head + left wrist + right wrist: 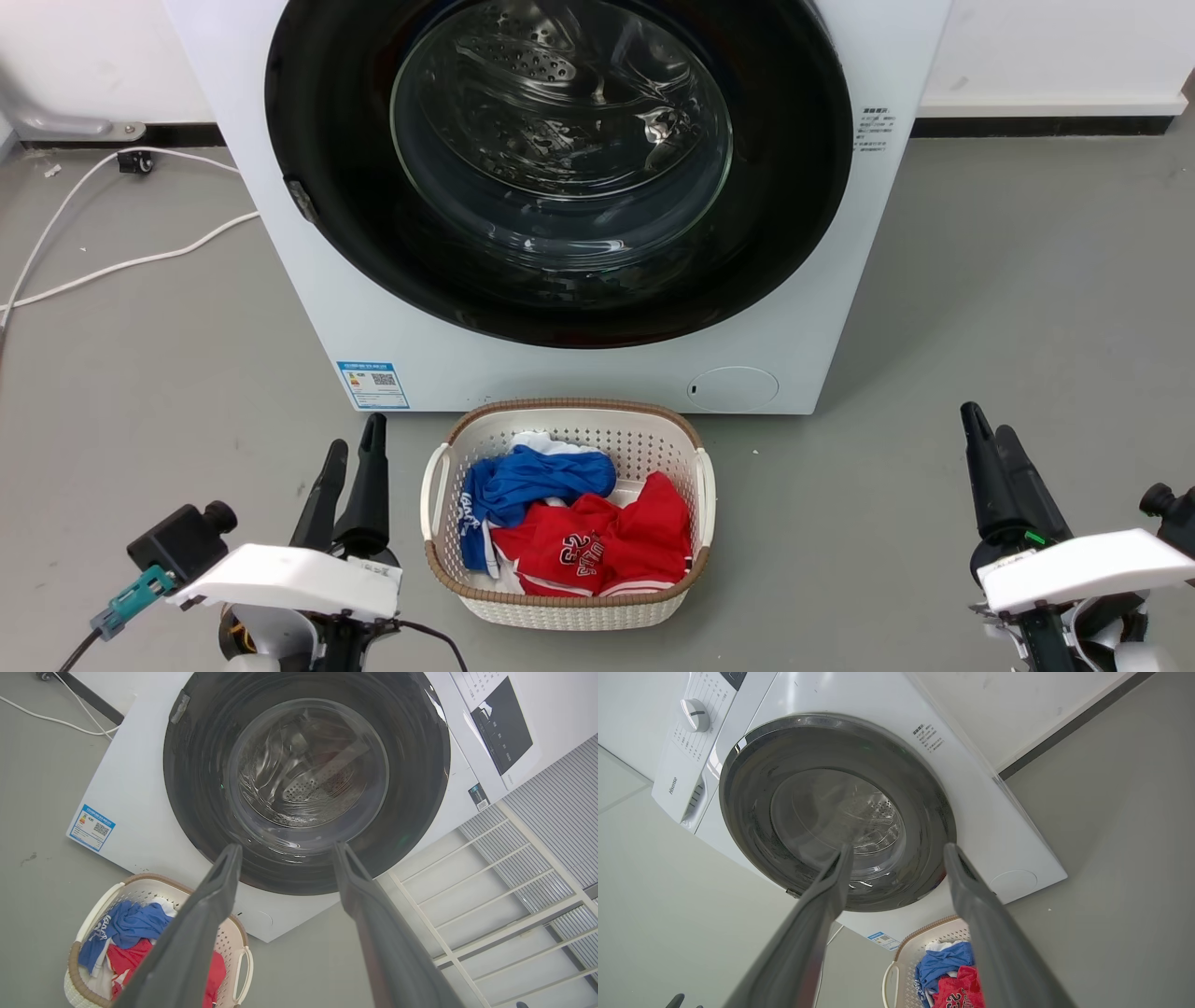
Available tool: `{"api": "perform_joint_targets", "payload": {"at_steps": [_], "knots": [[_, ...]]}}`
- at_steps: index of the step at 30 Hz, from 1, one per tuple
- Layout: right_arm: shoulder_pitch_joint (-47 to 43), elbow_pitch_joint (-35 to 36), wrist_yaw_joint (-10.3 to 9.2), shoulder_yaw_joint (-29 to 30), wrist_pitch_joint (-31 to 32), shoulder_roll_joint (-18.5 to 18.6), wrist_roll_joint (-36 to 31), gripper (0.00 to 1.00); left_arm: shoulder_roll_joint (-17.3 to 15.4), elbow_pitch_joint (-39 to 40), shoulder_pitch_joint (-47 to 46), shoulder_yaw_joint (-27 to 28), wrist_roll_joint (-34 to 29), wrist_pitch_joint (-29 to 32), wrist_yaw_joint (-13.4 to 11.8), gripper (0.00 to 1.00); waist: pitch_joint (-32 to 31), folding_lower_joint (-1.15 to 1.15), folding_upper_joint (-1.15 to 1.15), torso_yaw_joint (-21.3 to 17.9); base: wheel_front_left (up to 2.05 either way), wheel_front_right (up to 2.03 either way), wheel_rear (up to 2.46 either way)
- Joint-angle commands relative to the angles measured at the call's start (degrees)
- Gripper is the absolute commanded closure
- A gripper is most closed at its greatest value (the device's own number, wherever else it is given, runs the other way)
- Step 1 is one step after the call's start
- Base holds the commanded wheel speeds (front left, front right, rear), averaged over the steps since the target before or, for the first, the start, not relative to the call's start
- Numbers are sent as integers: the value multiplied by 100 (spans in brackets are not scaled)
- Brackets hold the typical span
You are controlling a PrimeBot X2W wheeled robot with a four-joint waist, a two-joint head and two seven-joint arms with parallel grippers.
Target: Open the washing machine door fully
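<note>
Both pairs of fingers (372,476) spread; washing machine door (560,149) closed

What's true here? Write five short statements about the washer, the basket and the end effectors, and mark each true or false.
1. The washing machine door is shut. True.
2. The laundry basket stands to the right of the washing machine. False: it stands directly in front of it.
3. The left end effector grips the door. False: it is open, well short of the door, holding nothing.
4. A red jersey and a blue garment lie in the basket. True.
5. The right end effector is open and holds nothing. True.
</note>
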State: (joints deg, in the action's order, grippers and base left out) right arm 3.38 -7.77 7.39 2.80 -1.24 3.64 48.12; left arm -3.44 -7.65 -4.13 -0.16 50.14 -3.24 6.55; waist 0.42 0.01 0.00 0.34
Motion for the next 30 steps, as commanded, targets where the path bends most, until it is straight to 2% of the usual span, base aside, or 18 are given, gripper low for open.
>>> {"api": "perform_joint_targets", "payload": {"at_steps": [1, 10, 30], "knots": [[10, 126, 6, 10, -21, 11, -262, 0, -60, 89, -109, -50, -248, -67, -16, 0, -3, -1, 0, 3, 0, 0, 0], [-70, 213, 7, 23, -25, -5, -1149, 0, -201, 102, -135, -292, -1095, -233, -140, 0, -23, -1, 0, 8, 0, 0, 0], [-182, 465, 10, 19, -132, -55, -2762, 0, -513, -12, -219, -794, -2459, -561, -419, 0, -26, -1, 0, 17, 0, 0, 0]]}}
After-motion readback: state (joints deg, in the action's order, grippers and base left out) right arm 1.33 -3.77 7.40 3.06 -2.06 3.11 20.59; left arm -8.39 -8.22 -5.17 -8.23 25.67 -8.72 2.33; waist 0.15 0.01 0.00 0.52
